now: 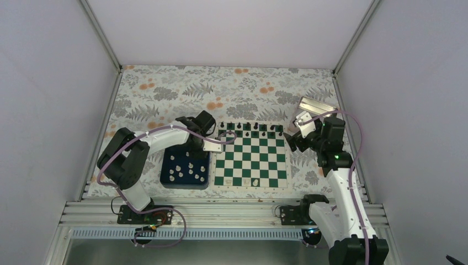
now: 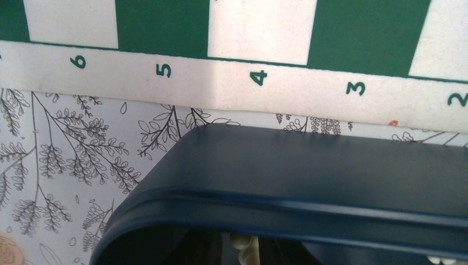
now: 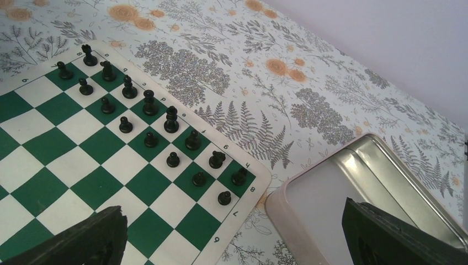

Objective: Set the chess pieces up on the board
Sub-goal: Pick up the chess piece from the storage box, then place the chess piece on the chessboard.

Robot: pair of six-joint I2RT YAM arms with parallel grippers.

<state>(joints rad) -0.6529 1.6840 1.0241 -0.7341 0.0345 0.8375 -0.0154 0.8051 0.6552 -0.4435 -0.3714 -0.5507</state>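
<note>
Top view: board (image 1: 251, 157) is at table centre, flat, with dark green and white checks and a thin white border carrying numbers. White chess pieces (image 1: 190, 165) are tiny cream figures, each smaller than a square. Most of them stand scattered in the navy tray (image 1: 167, 179), which sits just beside the board at its 9 o'clock. One pale piece stands on the board's 6 o'clock row. Black pieces (image 3: 149, 105) fill two rows at the 12 o'clock edge.

Left gripper (image 1: 195, 152) is down over the tray's 1 o'clock corner. The left wrist view shows a cream piece (image 2: 241, 247) at the frame bottom inside the tray. Its fingers are mostly out of shot, so grip or gap can't be told.

Right gripper (image 3: 234, 221) hangs above the board's 2 o'clock corner near the metal tin (image 3: 353, 187), fingers spread wide with nothing between them.
</note>
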